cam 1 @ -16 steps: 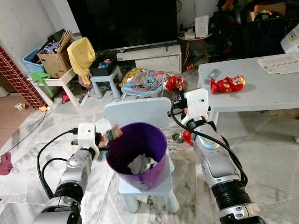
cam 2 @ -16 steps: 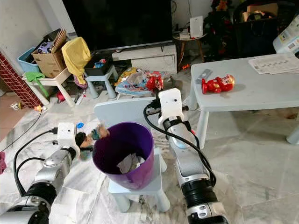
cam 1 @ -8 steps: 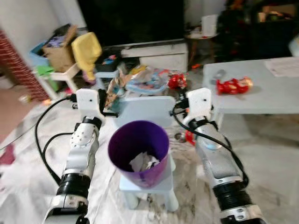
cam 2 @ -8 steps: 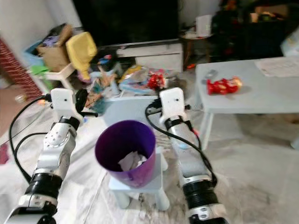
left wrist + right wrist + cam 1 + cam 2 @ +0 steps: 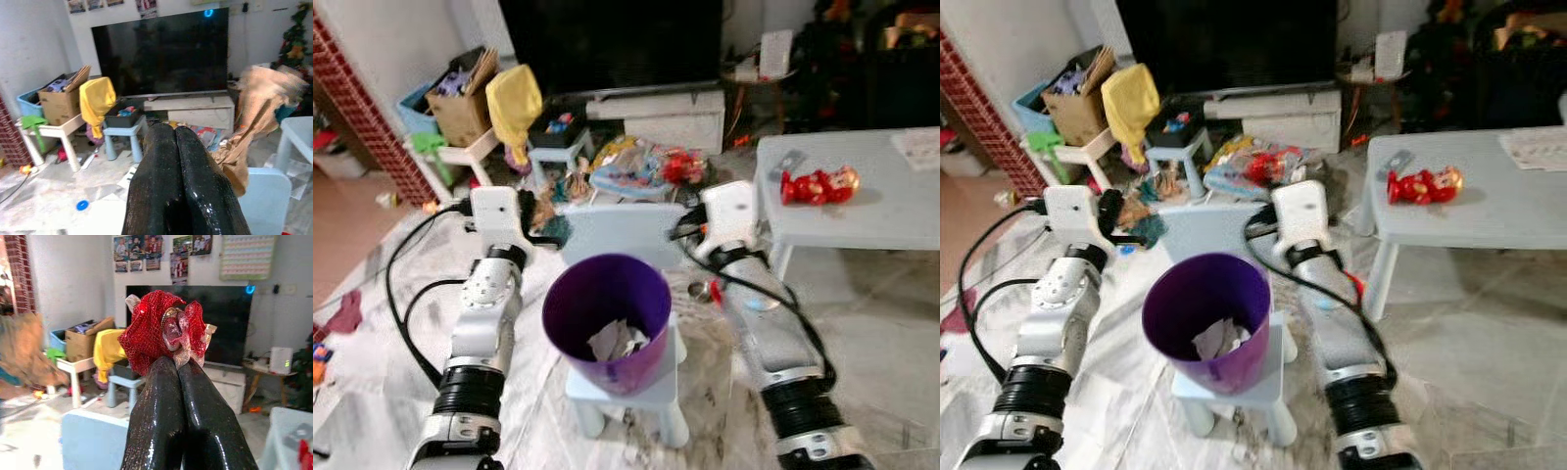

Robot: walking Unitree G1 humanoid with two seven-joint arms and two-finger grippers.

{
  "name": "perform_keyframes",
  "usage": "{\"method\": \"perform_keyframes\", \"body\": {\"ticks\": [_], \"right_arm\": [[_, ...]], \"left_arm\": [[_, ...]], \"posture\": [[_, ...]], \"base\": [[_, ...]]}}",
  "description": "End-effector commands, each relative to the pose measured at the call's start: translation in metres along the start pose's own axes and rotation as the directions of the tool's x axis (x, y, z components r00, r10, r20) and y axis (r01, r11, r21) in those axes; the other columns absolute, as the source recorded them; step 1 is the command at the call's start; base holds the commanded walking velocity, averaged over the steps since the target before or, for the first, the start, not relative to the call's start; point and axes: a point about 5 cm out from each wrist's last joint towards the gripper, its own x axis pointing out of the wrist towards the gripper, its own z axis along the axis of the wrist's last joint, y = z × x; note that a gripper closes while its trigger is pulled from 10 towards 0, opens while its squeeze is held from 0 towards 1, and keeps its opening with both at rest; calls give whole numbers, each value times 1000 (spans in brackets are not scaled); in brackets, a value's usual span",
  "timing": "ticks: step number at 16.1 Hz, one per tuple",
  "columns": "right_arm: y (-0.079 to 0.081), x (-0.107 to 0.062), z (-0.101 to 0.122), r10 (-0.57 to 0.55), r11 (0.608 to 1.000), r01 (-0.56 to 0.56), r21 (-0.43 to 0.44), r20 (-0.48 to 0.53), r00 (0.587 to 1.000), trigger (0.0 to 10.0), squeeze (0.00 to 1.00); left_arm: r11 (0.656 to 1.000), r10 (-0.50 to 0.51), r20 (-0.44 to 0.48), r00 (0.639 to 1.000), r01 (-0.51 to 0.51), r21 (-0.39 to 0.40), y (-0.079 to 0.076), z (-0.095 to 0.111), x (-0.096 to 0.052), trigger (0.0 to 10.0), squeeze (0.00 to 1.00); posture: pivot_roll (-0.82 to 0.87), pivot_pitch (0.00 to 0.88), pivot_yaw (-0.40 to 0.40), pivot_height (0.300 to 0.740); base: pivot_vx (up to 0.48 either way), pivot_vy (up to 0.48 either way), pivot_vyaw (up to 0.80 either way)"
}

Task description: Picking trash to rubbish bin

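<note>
1. Two hands up and loaded. Left hand (image 5: 551, 210) is clamped on a crumpled brown wrapper (image 5: 254, 117); right hand (image 5: 178, 363) is clamped on a red mesh wrapper (image 5: 161, 330). My wrist views show both finger pairs pressed together on their scraps.
2. Change over the last second: my left hand was low, beside the rim of the purple bin (image 5: 607, 318); it now sits raised, behind and left of the bin, level with the right. The head camera also shifted, so part of that is my view moving.
3. Bin stands on a small pale-blue chair (image 5: 626, 382) between my arms, with crumpled white paper (image 5: 619, 340) already inside.
4. Meaning: both pieces are lifted but neither is over the opening yet. I judge the next step is bringing each hand forward above the rim, then releasing.
5. Risk: the brown wrapper hangs loose, so it could snag the rim or drop outside.
6. Red toy (image 5: 818, 184) lies on the counter (image 5: 891, 211), untouched.
</note>
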Motion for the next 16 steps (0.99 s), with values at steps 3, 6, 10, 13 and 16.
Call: {"method": "perform_keyframes", "body": {"ticks": [3,6,10,13,16], "right_arm": [[11,5,8,35,999,-36,17,34,999,10000,0],[12,5,7,34,999,-34,19,32,999,10000,0],[12,6,8,31,999,-31,21,34,999,10000,0],[12,6,7,29,999,-30,25,33,999,10000,0],[13,6,8,30,999,-31,26,36,999,10000,0]], "left_arm": [[1000,23,-19,1000,-23,14,8,0,-2,10000,0],[999,35,-34,999,-34,19,11,-3,-3,10000,0],[999,37,-70,997,-36,20,11,-12,-5,10000,0],[998,63,-259,964,-59,23,17,-50,-13,10000,0],[999,43,-402,915,-52,-10,16,-81,-20,10000,0]], "posture": [[-81,0,133,740],[-81,0,134,740],[-80,0,139,740],[-77,0,139,740],[-90,0,140,740]], "base": [[289,0,0],[275,0,0],[0,0,0],[0,0,0],[0,0,0]]}}
